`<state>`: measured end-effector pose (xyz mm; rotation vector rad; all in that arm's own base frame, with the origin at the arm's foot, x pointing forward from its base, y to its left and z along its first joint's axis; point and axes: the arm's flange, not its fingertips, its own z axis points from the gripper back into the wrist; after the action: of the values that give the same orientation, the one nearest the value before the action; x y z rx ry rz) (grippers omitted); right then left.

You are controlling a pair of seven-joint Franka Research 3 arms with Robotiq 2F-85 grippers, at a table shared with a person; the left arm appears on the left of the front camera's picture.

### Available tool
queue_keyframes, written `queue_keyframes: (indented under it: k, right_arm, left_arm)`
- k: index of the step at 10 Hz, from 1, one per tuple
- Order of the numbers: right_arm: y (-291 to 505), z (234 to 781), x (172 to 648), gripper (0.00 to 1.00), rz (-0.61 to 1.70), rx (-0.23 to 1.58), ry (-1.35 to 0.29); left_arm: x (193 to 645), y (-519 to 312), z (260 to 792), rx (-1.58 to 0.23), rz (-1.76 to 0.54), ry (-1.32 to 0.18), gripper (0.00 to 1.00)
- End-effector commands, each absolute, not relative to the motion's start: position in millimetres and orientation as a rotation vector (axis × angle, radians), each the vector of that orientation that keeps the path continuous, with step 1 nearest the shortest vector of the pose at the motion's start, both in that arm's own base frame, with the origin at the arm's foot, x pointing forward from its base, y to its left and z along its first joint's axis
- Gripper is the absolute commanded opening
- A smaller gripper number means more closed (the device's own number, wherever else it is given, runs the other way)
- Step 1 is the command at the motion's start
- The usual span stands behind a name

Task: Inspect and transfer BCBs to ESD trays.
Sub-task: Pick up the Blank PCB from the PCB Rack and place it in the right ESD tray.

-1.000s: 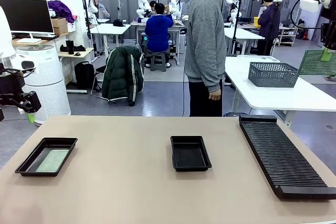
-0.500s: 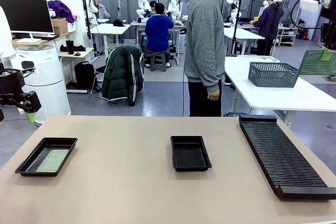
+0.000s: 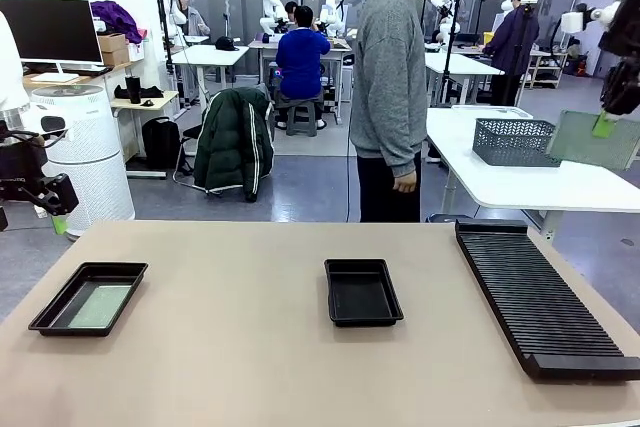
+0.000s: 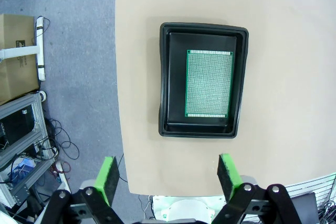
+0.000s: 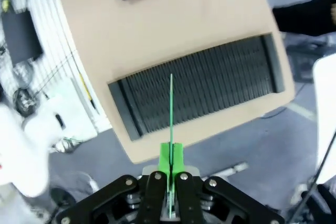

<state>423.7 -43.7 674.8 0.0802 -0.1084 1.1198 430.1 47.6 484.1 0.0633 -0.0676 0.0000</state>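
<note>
Above rack [image 5: 194, 90], BCB [image 5: 171, 114] edge-on (crosswise)

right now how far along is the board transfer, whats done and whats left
Done: one BCB lies flat in the left ESD tray. In hand: the right gripper is shut on a second BCB, held up in the air above the table's right side; the right wrist view shows it edge-on over the slotted rack. Left: the middle ESD tray has no board yet. The left gripper hangs open above the filled tray.

The flat tan rectangular table [image 3: 240, 347] carries two shallow glossy black plastic trays, left [image 3: 60, 315] and centre [image 3: 363, 317], and a long black ribbed rack [image 3: 540, 297] at right.
</note>
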Motion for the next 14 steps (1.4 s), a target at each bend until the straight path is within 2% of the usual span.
queue_keyframes:
  k: [1,4,9,14]
  right_arm:
    - [-8.2,648.7,404.6,0.02,0.937,0.108,-0.151]
    - [32.7,609.1,387.4,0.02,0.649,0.115,-0.170]
    - [103.3,547.8,367.5,0.02,0.351,0.235,-0.204]
    - [141.9,483.9,389.2,0.02,0.189,0.467,-0.189]
  left_arm:
    - [429.9,47.3,483.5,0.048,0.004,-0.067,1.00]
    - [429.9,47.3,483.5,0.048,0.004,-0.067,1.00]
    - [429.9,47.3,483.5,0.048,0.004,-0.067,1.00]
    - [429.9,47.3,483.5,0.048,0.004,-0.067,1.00]
